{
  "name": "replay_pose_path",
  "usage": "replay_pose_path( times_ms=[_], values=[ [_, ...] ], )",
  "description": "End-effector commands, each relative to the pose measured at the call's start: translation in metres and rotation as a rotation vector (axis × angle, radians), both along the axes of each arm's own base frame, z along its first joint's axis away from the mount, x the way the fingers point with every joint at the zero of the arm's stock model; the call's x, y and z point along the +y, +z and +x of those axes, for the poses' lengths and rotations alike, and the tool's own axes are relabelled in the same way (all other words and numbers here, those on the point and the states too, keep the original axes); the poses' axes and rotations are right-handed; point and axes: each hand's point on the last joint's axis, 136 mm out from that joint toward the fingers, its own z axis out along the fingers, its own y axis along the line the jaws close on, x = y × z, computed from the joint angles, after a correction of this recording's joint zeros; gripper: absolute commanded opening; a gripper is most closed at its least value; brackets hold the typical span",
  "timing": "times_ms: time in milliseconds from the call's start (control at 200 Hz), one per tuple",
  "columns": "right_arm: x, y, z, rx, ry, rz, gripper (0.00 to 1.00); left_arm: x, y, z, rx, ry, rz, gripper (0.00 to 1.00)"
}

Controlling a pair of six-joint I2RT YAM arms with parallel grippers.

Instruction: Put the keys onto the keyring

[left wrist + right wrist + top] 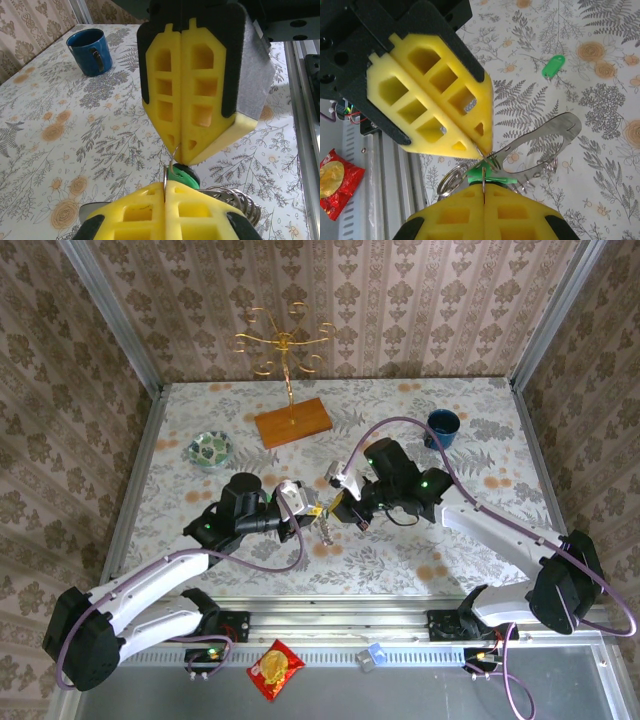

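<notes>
The left claw and right claw meet tip to tip, both pressed together: the left on the keyring, the right on a green key. The second key lies well apart on the counter.

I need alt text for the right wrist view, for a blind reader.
The right gripper, below, and left gripper, above, both shut, meet tip to tip at a green key beside a grey keyring; another green key lies on the table.

floral table bears blue cup, bowl, stand, green key.
</notes>
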Motion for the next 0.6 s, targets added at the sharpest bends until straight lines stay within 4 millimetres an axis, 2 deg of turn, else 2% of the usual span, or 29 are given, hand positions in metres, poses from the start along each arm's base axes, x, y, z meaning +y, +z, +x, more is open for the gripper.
replay_pose_path(
  times_ms=[0,345,535,550,595],
  values=[
    [0.010,0.018,0.004,-0.024,0.011,0.051,0.00,-0.006,0.021,0.000,-0.047,-0.014,-0.051,0.00],
    [0.007,0.009,0.014,0.055,-0.055,0.047,0.00,-0.005,0.023,-0.005,-0.081,-0.032,-0.067,0.00],
    [0.004,0.013,0.017,0.139,-0.077,0.104,0.00,-0.002,0.022,-0.005,-0.118,-0.027,-0.075,0.00],
    [0.005,0.005,0.019,0.162,-0.078,0.092,0.00,-0.002,0.021,-0.005,-0.119,-0.025,-0.075,0.00],
    [0.006,0.002,0.018,0.178,-0.074,0.091,0.00,-0.002,0.021,-0.006,-0.125,-0.026,-0.076,0.00]
  ],
)
